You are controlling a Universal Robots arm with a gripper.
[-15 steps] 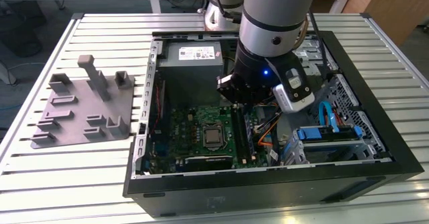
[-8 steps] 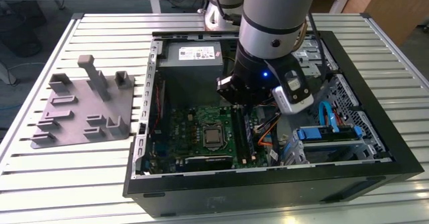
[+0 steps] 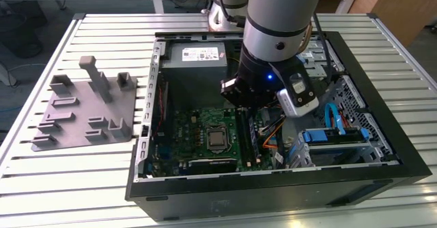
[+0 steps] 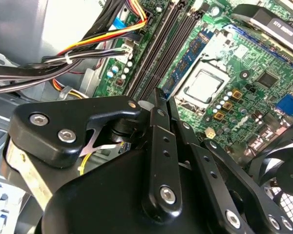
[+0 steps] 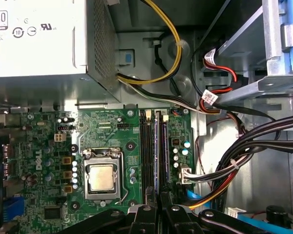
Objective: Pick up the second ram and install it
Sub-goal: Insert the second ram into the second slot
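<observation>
A: Second ram (image 4: 189, 57) first. Where?

B: Inside the case, on edge in the row of memory slots (image 5: 145, 146), just beside the processor socket (image 5: 102, 178). Bluish along its length in the second wrist view, with its near end right at the fingertips.

A: Good. Now everything else, from the biggest down.

B: Slatted metal table (image 3: 68, 187) under it all. On that, 1 black computer case (image 3: 273, 192), open side up. Above, 1 grey arm (image 3: 280, 13), hanging straight down into the case. Toward the exterior view's left, apart from the case, 1 grey plastic tray (image 3: 82, 115) with upright posts.

A: And within the case?

B: Silver power supply (image 3: 198, 54) at the end farthest from the exterior camera. Green motherboard (image 3: 184, 136) nearer that camera. Metal drive cage (image 3: 369, 136) with blue latches (image 3: 328, 135) toward the exterior view's right. Bundles of black, yellow and red cables (image 5: 244, 165) between cage and board.

A: Gripper (image 5: 155, 196)?

B: Narrow. Fingertips nearly together, pinched on the near end of the second ram, directly over the slots. Hard to say from either wrist view whether fully seated.
</observation>
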